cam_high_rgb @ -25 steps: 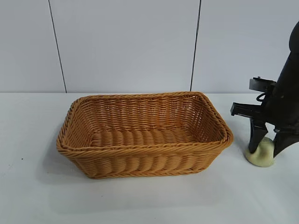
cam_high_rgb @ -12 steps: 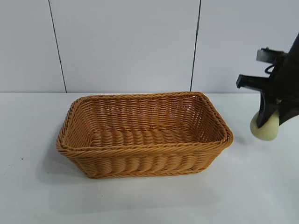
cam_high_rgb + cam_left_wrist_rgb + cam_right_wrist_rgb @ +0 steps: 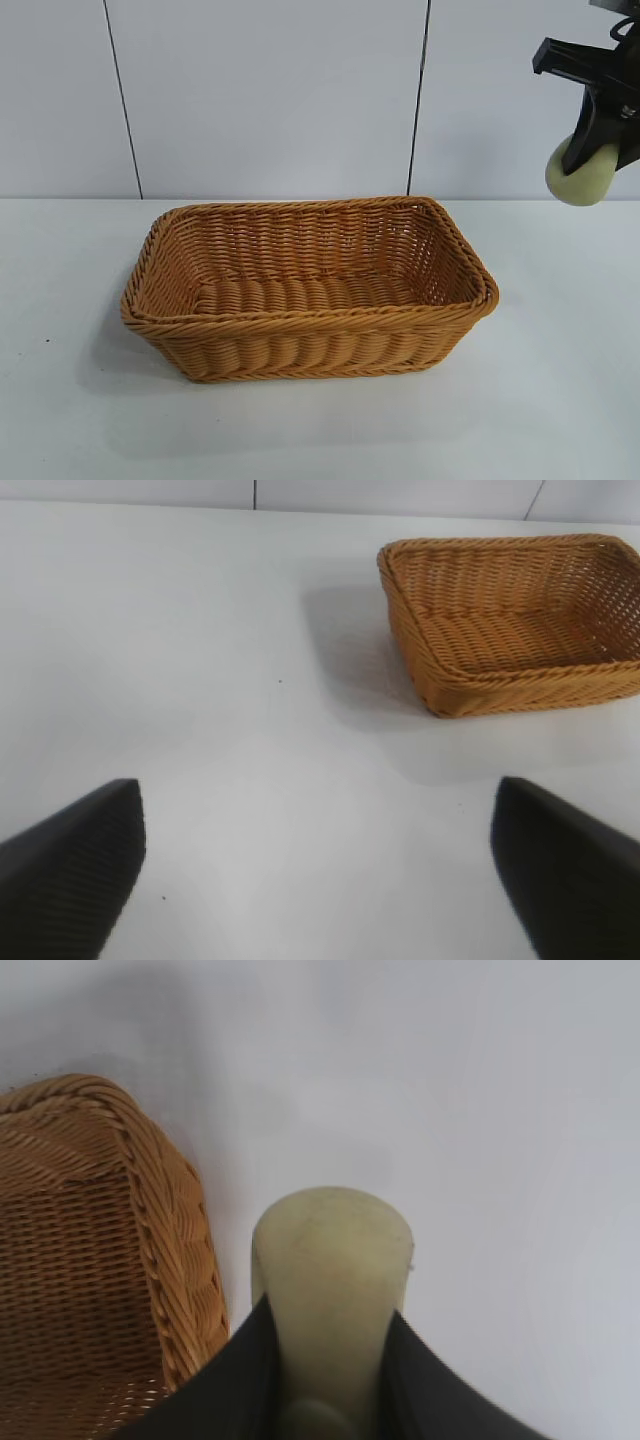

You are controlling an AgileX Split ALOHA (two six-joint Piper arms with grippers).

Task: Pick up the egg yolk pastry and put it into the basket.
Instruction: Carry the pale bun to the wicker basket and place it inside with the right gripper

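Exterior view: the right gripper (image 3: 600, 150) is seen at the upper right of the frame, high above the white bench (image 3: 320, 430), and it is clenched on the egg yolk pastry (image 3: 585, 175). The pastry is held clear of the bench, its pale rounded body bulging out below the dark fingers (image 3: 583, 140) that pinch it from both sides. The basket (image 3: 310, 345) is set at the centre of the frame on the bench, nothing visible inside it, and the pastry is well above and to the right of its right rim (not over the basket's opening).

In the right wrist view the pastry (image 3: 332, 1280) is shown squeezed between the two dark fingers (image 3: 235, 1380), filling the lower middle of the picture, with a braided corner of the basket (image 3: 150, 1220) at the lower left and bare bench (image 3: 480, 1110) behind.

In the left wrist view the left gripper (image 3: 320, 870) is seen spread wide with nothing between its fingers (image 3: 75, 865), which stand at the lower corners of the picture; the basket (image 3: 520, 650) is seen at the upper right, well apart from it.
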